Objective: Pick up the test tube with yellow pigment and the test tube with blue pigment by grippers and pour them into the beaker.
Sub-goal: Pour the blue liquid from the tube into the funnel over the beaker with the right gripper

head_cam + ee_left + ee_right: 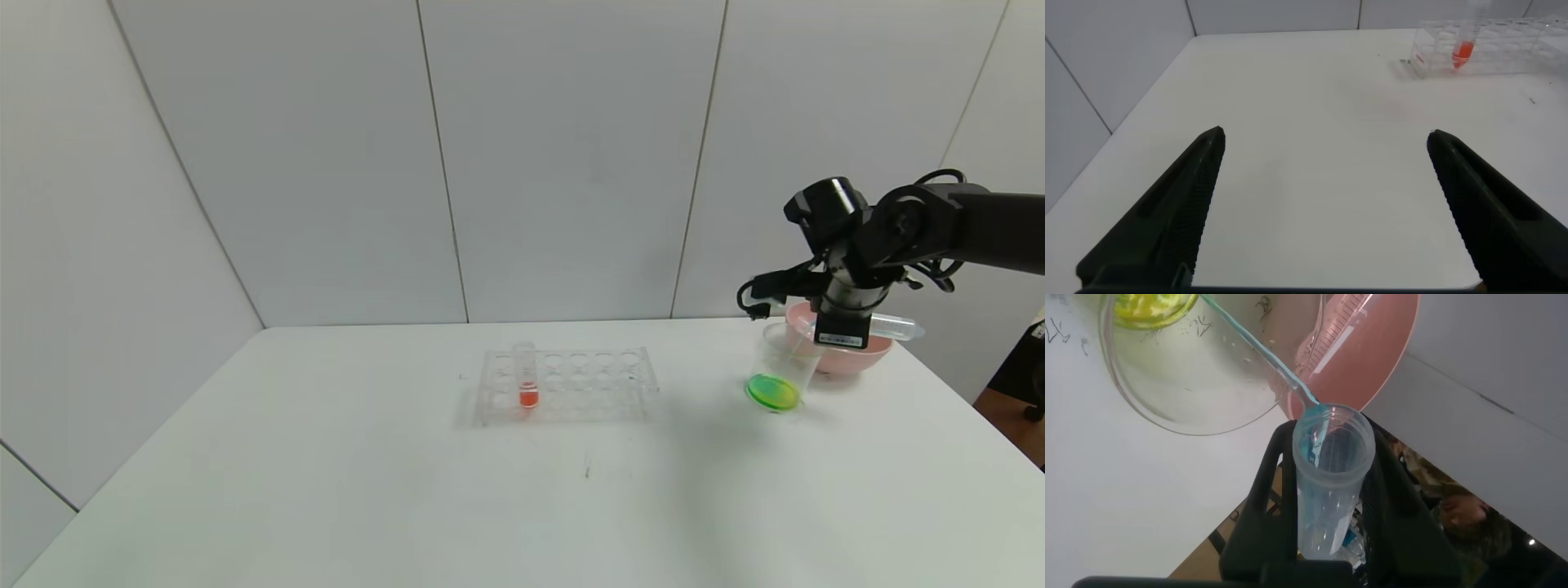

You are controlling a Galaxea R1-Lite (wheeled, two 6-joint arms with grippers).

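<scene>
My right gripper (841, 328) hangs over the beaker (784, 366) at the table's right and is shut on the test tube with blue pigment (896, 328). The tube lies tipped almost level. In the right wrist view the tube (1331, 490) sits between the fingers of the right gripper (1331, 445), and a thin blue stream (1259, 353) runs from its mouth into the beaker (1184, 392). Yellow-green liquid (773, 392) fills the beaker's bottom. The test tube with yellow pigment is out of view. My left gripper (1327, 135) hovers open over bare table, holding nothing.
A pink bowl (857, 355) stands right behind the beaker, and an empty clear tube (1341, 322) lies in it. A clear tube rack (571, 384) at the table's middle holds one red-liquid tube (526, 380). The table's right edge is close to the bowl.
</scene>
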